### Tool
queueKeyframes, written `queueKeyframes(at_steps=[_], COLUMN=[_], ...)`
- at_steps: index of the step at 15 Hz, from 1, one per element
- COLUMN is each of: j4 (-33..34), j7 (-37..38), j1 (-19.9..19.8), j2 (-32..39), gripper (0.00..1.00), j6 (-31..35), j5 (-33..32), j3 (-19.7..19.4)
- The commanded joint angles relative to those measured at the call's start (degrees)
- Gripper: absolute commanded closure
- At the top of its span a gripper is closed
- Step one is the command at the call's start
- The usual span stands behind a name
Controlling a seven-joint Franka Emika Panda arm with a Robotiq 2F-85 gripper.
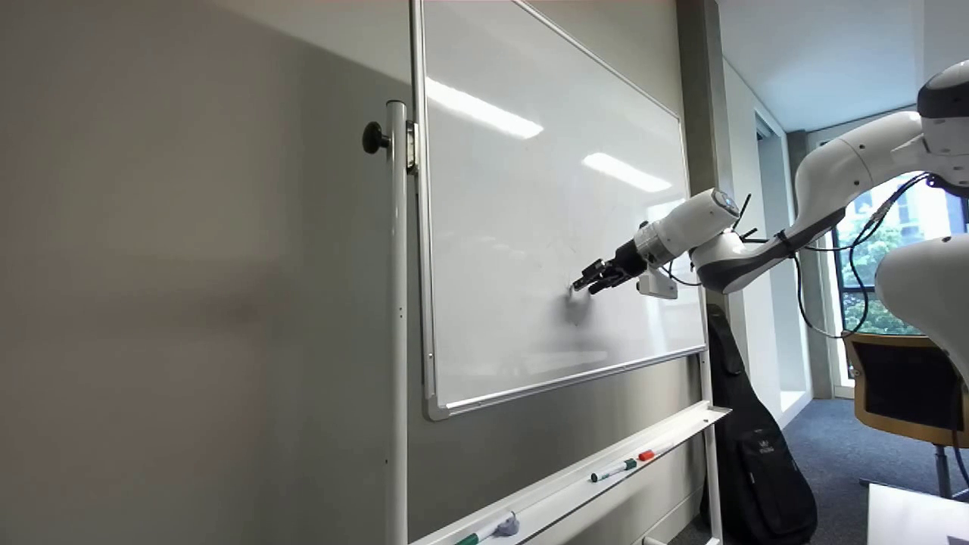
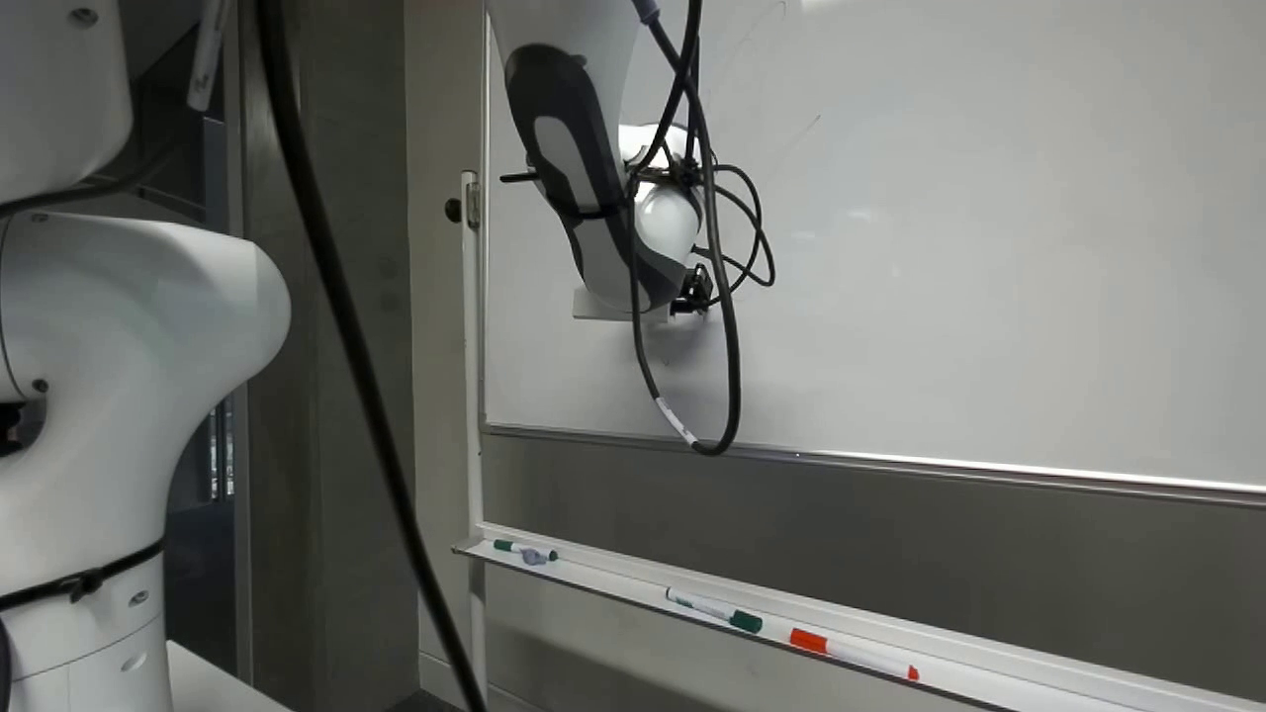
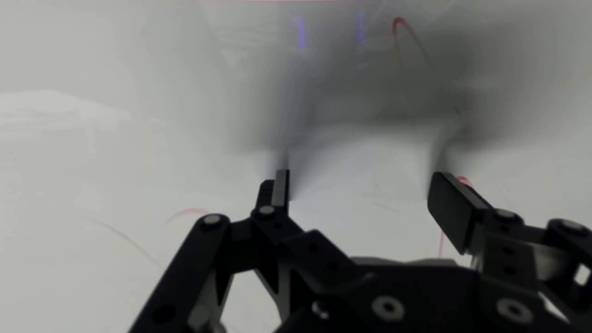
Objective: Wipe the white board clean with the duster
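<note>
Robotiq gripper [image 3: 360, 186], spread wide and empty, faces marked whiteboard [image 1: 539, 213]; wiping seems not underway, next move likely needs unseen duster.

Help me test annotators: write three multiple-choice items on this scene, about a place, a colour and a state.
1. The red-capped marker lies on the:
A) floor
B) tray below the white board
C) chair

2. The guitar bag is:
A) orange
B) white
C) black

3. The jaws are:
A) open
B) fully shut
C) shut on a marker

1 B: both exterior views show it there.
2 C: an exterior view shows its black cover.
3 A: the wrist view shows them apart.
</note>
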Motion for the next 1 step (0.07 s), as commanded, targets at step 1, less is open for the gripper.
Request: queueKeyframes(at_steps=[1], j4=[-8.71], j7=[5.53], j1=[-8.63], j2=[2.49], gripper=[0.00], j6=[-11.46], j5=[-1.67], j3=[11.04])
